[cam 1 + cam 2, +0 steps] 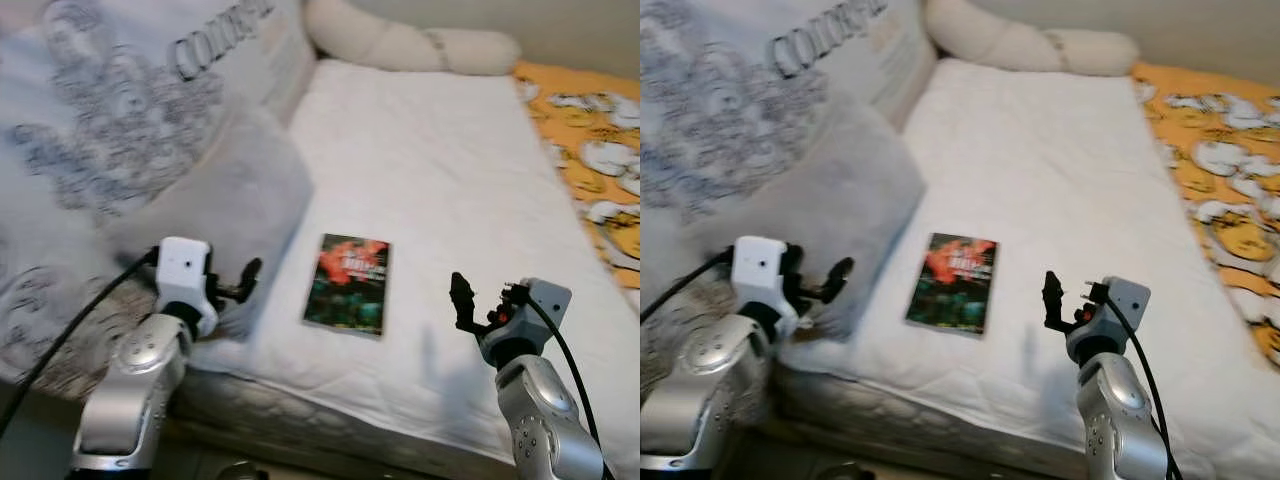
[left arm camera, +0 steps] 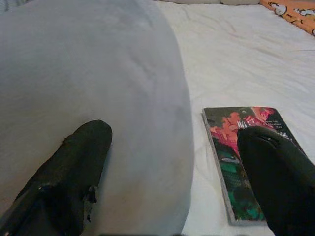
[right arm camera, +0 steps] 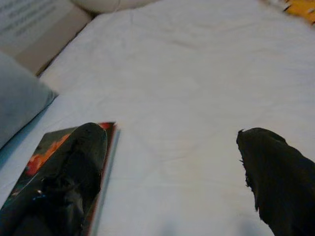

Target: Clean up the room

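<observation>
Bedding spreads ahead of both my grippers: a white mattress (image 1: 440,190) running well beyond my fingertips, a printed duvet (image 1: 110,110) heaped off to my left, an orange patterned sheet (image 1: 590,150) far out past my right arm, a long cream bolster (image 1: 410,45) at the far end; nearer, a grey pillow (image 1: 225,195) lies just ahead of my left gripper (image 1: 245,280), and a book (image 1: 347,283) with a red and green cover lies flat between my two grippers, closer to the left one.

As I judge it, the book is what needs picking up; lying flat on soft bedding, it gives little edge to bite, so I would bring one finger down past a long edge, press into the mattress to get under the cover, and close gently so the pages do not splay; I should keep clear of the pillow.

My left gripper hovers well above the mattress edge, jaws wide, one finger over the pillow, the other over the book; my right gripper (image 1: 470,300) hangs beyond the book's other side, jaws also wide, holding nothing.
</observation>
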